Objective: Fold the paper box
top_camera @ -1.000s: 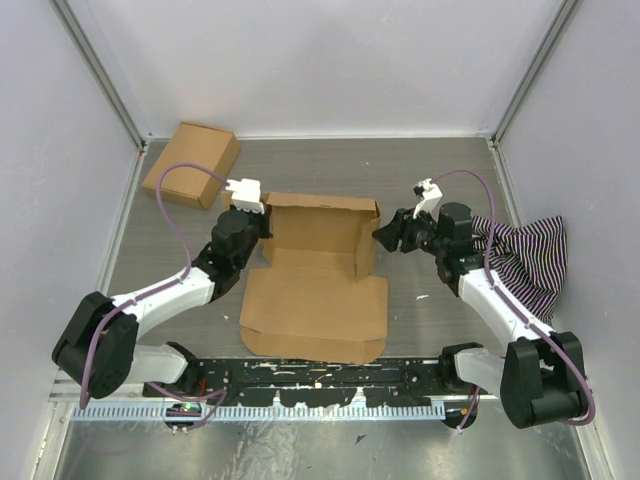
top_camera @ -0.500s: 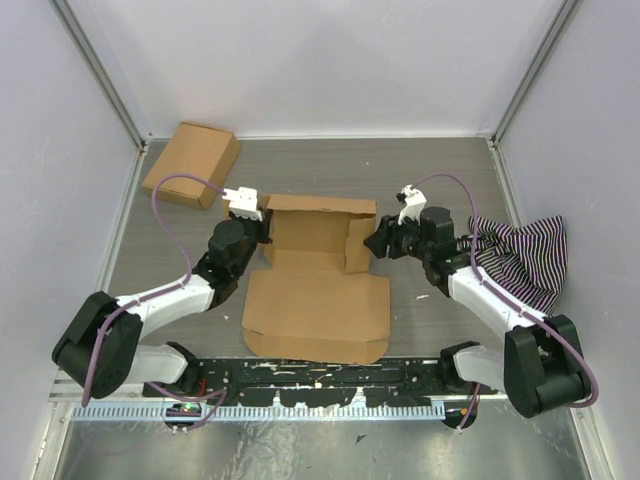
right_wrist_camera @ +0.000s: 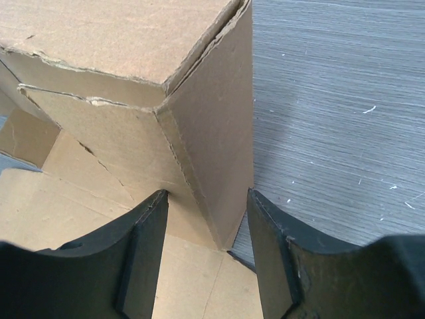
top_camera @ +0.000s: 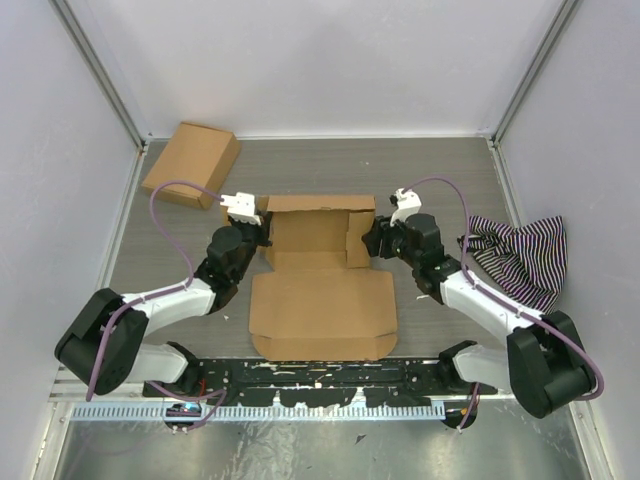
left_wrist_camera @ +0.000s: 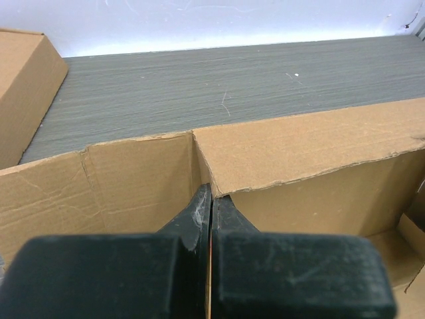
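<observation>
The paper box (top_camera: 312,232) lies mid-table with its back and side walls raised and its big flap (top_camera: 322,315) flat toward the near edge. My left gripper (top_camera: 257,236) is at the box's left wall. In the left wrist view the left gripper (left_wrist_camera: 211,199) is shut, with a thin cardboard edge pinched between the fingers under the folded corner (left_wrist_camera: 299,143). My right gripper (top_camera: 371,240) is at the right wall. In the right wrist view the right gripper (right_wrist_camera: 207,216) stands open astride the lower corner of that upright wall (right_wrist_camera: 216,126), one finger inside, one outside.
A smaller closed brown box (top_camera: 192,163) sits at the back left, also in the left wrist view as that box (left_wrist_camera: 23,93). A striped cloth (top_camera: 520,255) lies at the right wall. The grey enclosure walls (top_camera: 60,200) stand on three sides.
The right gripper has come in leftward against the box's right wall, which now stands further in. The left arm drew slightly nearer, and the flat flap shifted a little right.
</observation>
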`<state>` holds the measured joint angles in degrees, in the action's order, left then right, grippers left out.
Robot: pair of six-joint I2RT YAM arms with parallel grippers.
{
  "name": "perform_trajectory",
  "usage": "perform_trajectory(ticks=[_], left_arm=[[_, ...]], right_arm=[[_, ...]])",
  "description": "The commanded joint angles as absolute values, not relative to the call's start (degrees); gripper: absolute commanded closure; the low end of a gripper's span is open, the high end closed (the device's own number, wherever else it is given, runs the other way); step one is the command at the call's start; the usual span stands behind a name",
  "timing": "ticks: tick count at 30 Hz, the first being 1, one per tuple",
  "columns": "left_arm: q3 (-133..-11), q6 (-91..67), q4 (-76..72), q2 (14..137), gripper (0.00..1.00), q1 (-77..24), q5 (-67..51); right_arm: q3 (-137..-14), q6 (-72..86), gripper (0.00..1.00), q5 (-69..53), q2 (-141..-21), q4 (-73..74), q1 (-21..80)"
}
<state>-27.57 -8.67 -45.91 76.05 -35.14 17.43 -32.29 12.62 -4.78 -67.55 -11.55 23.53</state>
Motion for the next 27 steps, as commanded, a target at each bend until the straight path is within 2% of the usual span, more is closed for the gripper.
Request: perform_trajectory(ticks=[1, 8, 15, 16, 19, 21, 23, 27], left_arm=[[-26.5, -8.9, -46.9, 76.4, 1.0, -35.3, 15.9], [-27.3, -8.9, -46.5, 76.8, 1.0, -35.3, 15.3], [-27.7, -9.3, -46.4, 77.2, 1.0, -35.3, 14.7], [-27.7, -9.2, -46.3, 77.2, 1.0, -35.3, 14.7], [-27.9, -9.0, -45.7, 77.0, 1.0, -35.3, 14.9], [-27.8, -8.7, -45.2, 76.5, 1.0, -35.3, 15.3], [-27.7, -8.7, -45.1, 75.6, 1.0, -35.3, 16.1], [-27.2, -8.9, -44.1, 73.2, 1.0, -35.4, 17.2]], right_arm=[[-30.9, 13.2, 0.44, -1.9, -68.3, -19.8, 24.4], [-31.2, 11.4, 0.44, -8.3, -70.9, -22.1, 24.6], [-34.7, 12.1, 0.45, -5.9, -76.8, -20.3, 24.8], [-35.4, 12.9, 0.47, -4.2, -77.6, -19.8, 25.1], [-37.5, 15.8, 0.73, 4.6, -79.3, -16.3, 26.1], [-38.4, 17.3, 0.84, 15.3, -79.9, -13.1, 28.3], [-38.7, 18.4, 0.89, 25.0, -80.0, -11.0, 31.2], [-38.4, 23.5, 0.92, 38.2, -81.2, -9.1, 35.4]])
